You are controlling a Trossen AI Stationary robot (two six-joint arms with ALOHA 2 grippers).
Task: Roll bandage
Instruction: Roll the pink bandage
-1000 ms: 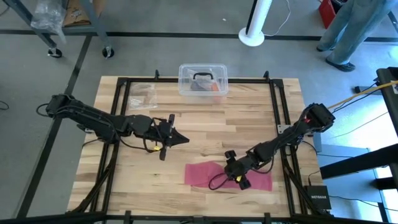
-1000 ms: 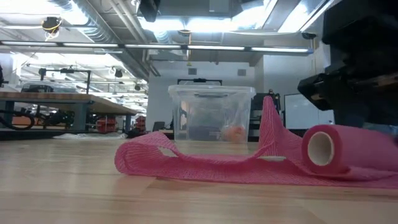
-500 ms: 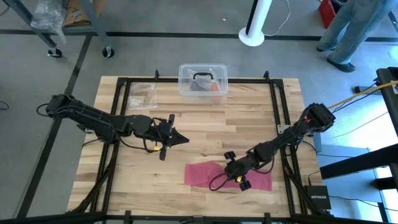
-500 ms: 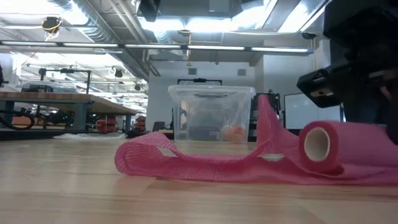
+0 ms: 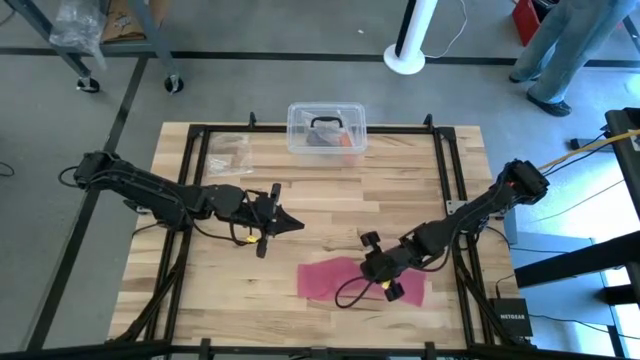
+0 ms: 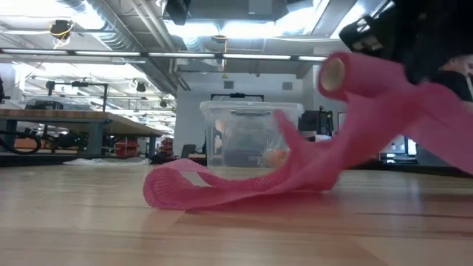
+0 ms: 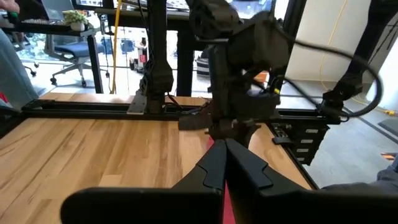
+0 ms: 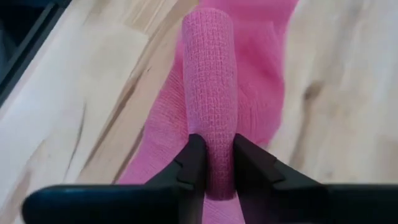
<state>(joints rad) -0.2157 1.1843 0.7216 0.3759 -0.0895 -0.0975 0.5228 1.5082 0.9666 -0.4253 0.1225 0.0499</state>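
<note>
- Right gripper, a dark two-finger pincer, clamped on the rolled end of the bandage, a pink-red strip of soft, stretchy, waffle-textured fabric; one finger pressed against each side of the roll
- Roll held off the light wooden desk, up high in the low view, open tube end showing
- Loose tail draped down from the roll to the desk, lying in a wrinkled loop along the boards
- Seen from above, right gripper over the desk's near right part, with the flat pink stretch spread beside it, toward the near edge
- Right arm reaching in from the desk's right edge
- Left gripper, also dark and two-fingered, pressed together with nothing between the fingers, pointing toward the desk's middle, well apart from the bandage; left arm stretched in from the left edge
- Clear plastic box with a black handle at the middle of the far edge, something orange inside; visible behind the fabric in the low view
- Small clear plastic bag near the far left corner
- Black metal frame running round the desk's edges
- Person's legs in blue trousers on the floor beyond the far right corner
</note>
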